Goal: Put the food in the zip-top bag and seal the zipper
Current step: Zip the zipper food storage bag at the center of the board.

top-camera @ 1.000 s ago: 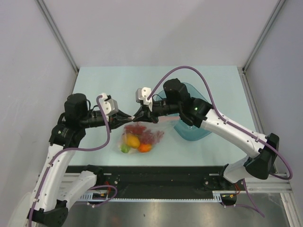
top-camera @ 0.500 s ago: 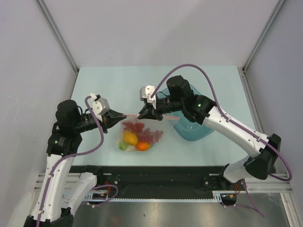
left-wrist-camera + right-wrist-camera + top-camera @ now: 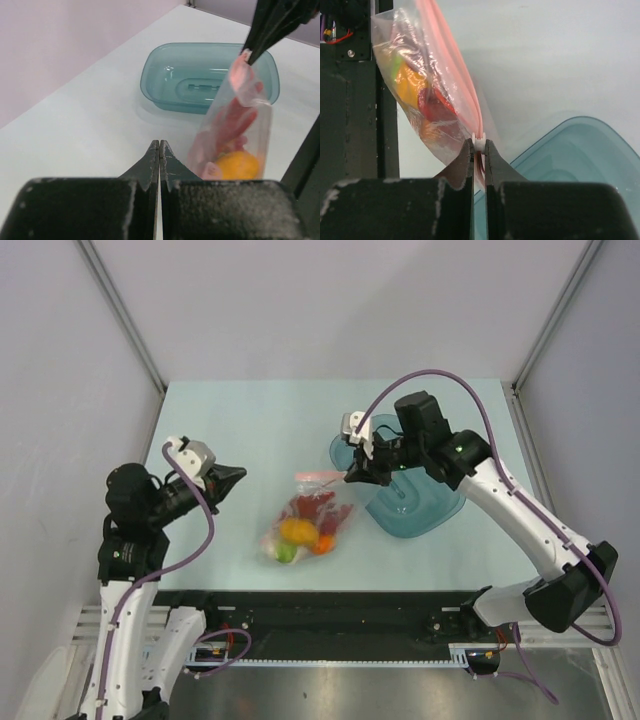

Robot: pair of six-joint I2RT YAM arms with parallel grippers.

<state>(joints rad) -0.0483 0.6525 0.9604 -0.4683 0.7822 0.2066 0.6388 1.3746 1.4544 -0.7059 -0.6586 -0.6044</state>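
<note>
The zip-top bag (image 3: 308, 518) hangs over mid-table, clear with a pink tint. The food sits inside it: an orange fruit (image 3: 296, 529), a green piece (image 3: 286, 553) and red pieces (image 3: 315, 505). The pink-red zipper (image 3: 318, 477) runs along the bag's far edge. My right gripper (image 3: 351, 477) is shut on the zipper's white slider (image 3: 479, 139) at the right end of the bag's mouth, holding the bag up by that corner. My left gripper (image 3: 238, 475) is shut on nothing, left of the bag and apart from it. In the left wrist view the bag (image 3: 235, 125) hangs from the right fingers (image 3: 270, 25).
A translucent blue bowl (image 3: 425, 510) stands right of the bag, under my right arm; it shows beyond the bag (image 3: 200, 75) in the left wrist view and beside the slider (image 3: 580, 155) in the right wrist view. The black rail (image 3: 330, 610) borders the table's near edge.
My right gripper has slid rightward along the bag's mouth with the slider. My left gripper has let go of the bag's left end, closed and pulled back left. The bag shifted right.
</note>
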